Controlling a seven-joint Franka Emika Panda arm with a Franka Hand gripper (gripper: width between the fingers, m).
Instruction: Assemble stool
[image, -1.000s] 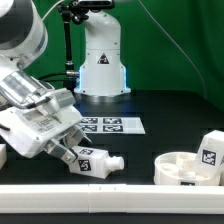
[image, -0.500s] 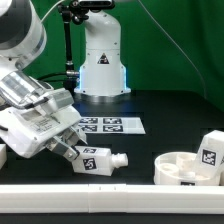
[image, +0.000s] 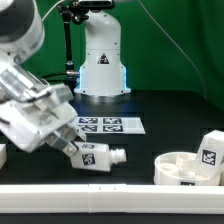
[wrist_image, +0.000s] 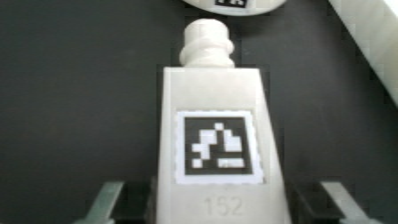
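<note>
Here, the hand (image: 76, 151) pinches a white stool leg (image: 97, 157) by its blocky tagged body, low over the black bench (image: 150, 143), at the exterior view's left. The leg looks light, rigid, slick; its flat sides suit gripping.

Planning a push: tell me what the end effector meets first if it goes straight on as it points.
Beyond the leg in the end effector, probably the round seat; depth unclear.

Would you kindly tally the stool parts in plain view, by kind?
Legs: 2 (held leg, loose leg)
Seat: 1
Total: 3
</note>
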